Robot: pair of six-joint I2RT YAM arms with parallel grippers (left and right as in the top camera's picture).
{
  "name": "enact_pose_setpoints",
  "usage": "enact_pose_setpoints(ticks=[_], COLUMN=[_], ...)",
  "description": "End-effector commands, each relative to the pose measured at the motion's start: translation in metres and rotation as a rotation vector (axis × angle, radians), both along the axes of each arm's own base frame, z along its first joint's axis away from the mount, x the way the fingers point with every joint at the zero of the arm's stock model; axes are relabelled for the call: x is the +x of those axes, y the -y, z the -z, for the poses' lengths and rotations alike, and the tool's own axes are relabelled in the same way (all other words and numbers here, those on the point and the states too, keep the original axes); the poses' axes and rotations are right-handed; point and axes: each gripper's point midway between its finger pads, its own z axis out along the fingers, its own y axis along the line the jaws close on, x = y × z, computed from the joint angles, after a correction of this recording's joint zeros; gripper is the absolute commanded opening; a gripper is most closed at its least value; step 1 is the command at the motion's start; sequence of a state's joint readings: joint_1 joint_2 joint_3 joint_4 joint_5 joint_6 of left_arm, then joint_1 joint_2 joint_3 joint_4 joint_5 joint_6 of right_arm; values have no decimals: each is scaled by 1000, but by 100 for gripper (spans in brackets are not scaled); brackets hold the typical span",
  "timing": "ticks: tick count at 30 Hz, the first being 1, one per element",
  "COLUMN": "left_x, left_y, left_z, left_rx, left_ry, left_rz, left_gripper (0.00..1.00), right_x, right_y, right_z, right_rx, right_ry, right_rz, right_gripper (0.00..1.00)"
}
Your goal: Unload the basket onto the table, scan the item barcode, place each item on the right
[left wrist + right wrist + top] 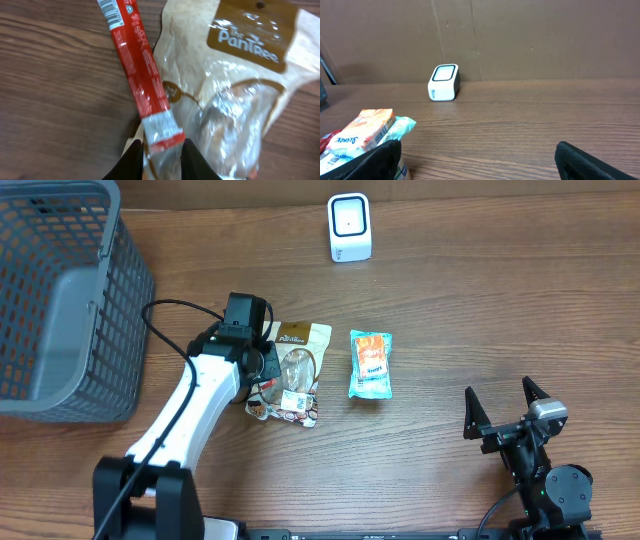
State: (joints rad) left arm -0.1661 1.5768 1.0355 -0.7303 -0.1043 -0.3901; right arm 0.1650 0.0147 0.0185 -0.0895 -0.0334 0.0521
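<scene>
Pickup is in hand: left end effector [162, 162] pinches the clear end of the red stick [140, 85], which runs away from it along a pouch [235, 100] on the counter [50, 100]. Next, lift it and turn its far-end barcode [112, 12] toward the scanner [349, 227] well beyond. Right end effector [498, 390] gapes, idle.

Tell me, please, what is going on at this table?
The left gripper is pinching the clear end of a long red plastic stick packet, which lies alongside a beige-and-brown PanTree snack pouch. The small white box-shaped barcode scanner stands well away at the far side, so the scan appears not yet done. The right gripper waits open and empty at the near right.
</scene>
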Motion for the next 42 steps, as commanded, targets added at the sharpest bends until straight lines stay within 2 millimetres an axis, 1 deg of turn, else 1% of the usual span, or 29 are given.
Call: enact_pose_setpoints(ticks=[1, 3, 6, 8, 9, 10, 12, 13, 15, 18, 21, 23, 26, 28, 29, 32, 35, 39, 42], left_x=[1, 1, 3, 3, 3, 2, 0, -1, 0, 6, 14, 17, 16, 10, 7, 0, -7, -15, -20], left_y=[3, 1, -3, -4, -5, -5, -5, -5, -5, -9, -14, -16, -21, -20, -17, -7, 5, 15, 21], left_z=[24, 36, 52, 60, 64, 66, 70, 70, 68, 57, 37, 19, -4, -16, -19, -20, -17, -11, -7], left_rx=[-25, -21, -19, -18, -16, -15, -12, -11, -9, 12, 41, 50, 63, 52, 41, -2, -22, -38, -41], left_ry=[-54, -80, -106, -120, -130, -138, -152, -154, -148, -119, -63, -18, 32, 46, 43, 18, -17, -47, -64], left_rz=[-45, -74, -97, -102, -107, -107, -106, -106, -95, -90, -93, -89, -98, -96, -90, -20, 105, 219, 250], left_gripper=[22, 26, 30, 31, 30, 23, 4, 4, 4, 4, 4, 4, 4, 4, 4, 4, 4, 4, 4], right_x=[0, 0, 0, 0, 0, 0, 0, 0, 0, 0, 0, 0, 0, 0, 0, 0, 0, 0, 0], right_y=[2, 2, 2, 2, 2, 2, 2, 2, 2, 2, 2, 2, 2, 2, 2, 2, 2, 2, 2], right_z=[1, 1, 1, 1, 1, 1, 1, 1, 1, 1, 1, 1, 1, 1, 1, 1, 1, 1, 1], right_rx=[0, 0, 0, 0, 0, 0, 0, 0, 0, 0, 0, 0, 0, 0, 0, 0, 0, 0, 0], right_ry=[7, 7, 7, 7, 7, 7, 7, 7, 8, 7, 7, 7, 7, 7, 7, 7, 7, 7, 7], right_rz=[11, 11, 11, 11, 11, 11, 11, 11, 11, 11, 11, 11, 11, 11, 11, 11, 11, 11, 11], right_gripper=[100, 100, 100, 100, 100, 100, 100, 100, 100, 100, 100, 100, 100, 100, 100, 100, 100, 100, 100])
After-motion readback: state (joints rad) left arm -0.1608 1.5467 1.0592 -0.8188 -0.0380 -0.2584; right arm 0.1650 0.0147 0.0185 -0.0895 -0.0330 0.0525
